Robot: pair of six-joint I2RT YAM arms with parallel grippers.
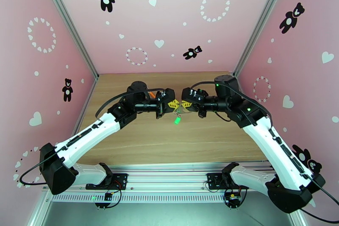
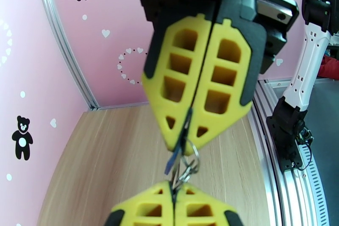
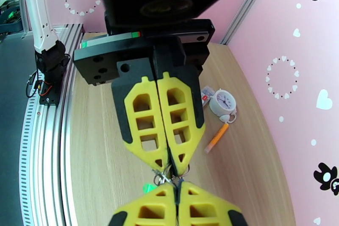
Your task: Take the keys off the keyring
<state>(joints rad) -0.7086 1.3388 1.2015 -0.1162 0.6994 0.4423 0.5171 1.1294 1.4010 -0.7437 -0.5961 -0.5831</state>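
Pink patterned walls [image 1: 140, 6] enclose a wooden desk [image 1: 169, 150]. From above, we see the left pincer [image 1: 174, 104] and right pincer [image 1: 185, 104] meeting tip to tip above it. The keyring [image 1: 179, 110] is held between them and the green-tagged key [image 1: 177, 120] dangles below. From the left wrist, both pincers are clamped shut on the keyring, with the blue-tagged key [image 2: 170, 164] beside its metal ring [image 2: 191, 164]. The right wrist shows the same closed tips. We judge that this two-sided hold braces the ring so keys can be worked off.
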